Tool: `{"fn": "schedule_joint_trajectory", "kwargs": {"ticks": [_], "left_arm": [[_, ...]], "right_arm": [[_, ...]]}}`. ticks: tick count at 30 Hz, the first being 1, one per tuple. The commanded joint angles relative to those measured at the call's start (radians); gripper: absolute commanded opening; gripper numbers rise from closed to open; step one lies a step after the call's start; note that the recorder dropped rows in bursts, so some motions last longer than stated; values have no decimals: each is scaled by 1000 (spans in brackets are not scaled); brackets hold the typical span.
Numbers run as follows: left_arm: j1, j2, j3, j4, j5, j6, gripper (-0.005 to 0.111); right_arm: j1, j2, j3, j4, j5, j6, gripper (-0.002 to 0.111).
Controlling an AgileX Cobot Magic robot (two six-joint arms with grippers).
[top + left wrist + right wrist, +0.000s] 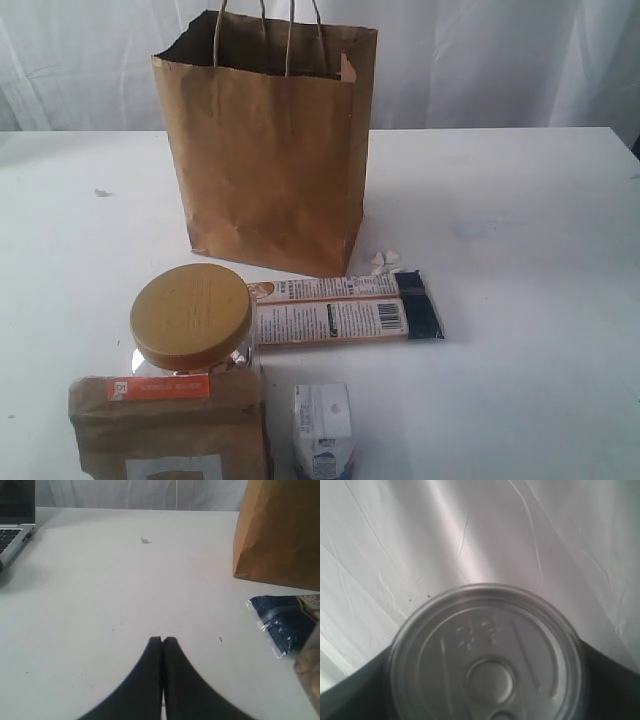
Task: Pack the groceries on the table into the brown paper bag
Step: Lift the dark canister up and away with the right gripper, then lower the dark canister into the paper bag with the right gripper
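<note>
The brown paper bag (265, 150) stands upright at the back middle of the table (520, 220). In front of it lie the long navy-orange packet (345, 310), the yellow-lidded jar (192, 315), the brown paper pouch (170, 430) and the small white carton (323, 430). My right gripper (487, 680) is shut on the dark can (487, 655), whose pull-tab end faces the camera against a white curtain. My left gripper (163, 640) is shut and empty, low over bare tabletop, to the left of the bag (280, 535) and the packet's navy end (282, 622). Neither gripper appears in the exterior view. The bottle is out of view.
A laptop (15, 515) sits at the table's far edge in the left wrist view. Small white scraps (385, 262) lie by the bag's front corner. White curtain hangs behind the table.
</note>
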Motion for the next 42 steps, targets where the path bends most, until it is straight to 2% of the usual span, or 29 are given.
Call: {"fn": "schedule_joint_trajectory", "kwargs": {"ticks": [1,9,19,27,32,42], "left_arm": [[-1,-5,2,-6,1,-1,0],[-1,-5,2,-6,1,-1,0],[-1,-5,2,-6,1,-1,0],[-1,-5,2,-6,1,-1,0],[-1,-5,2,-6,1,-1,0],[-1,-5,2,-6,1,-1,0]], "right_arm": [[59,-1,-15,-6,-173,20,11],[138,86,-25,-143,-384,73,11],[142,269,-86,-256,-451,109,11],[152,368,-106,-307,-618,302,11],[180,426,-167,-431,-656,360,11],[221,505,-205,-442,-647,358,11]]}}
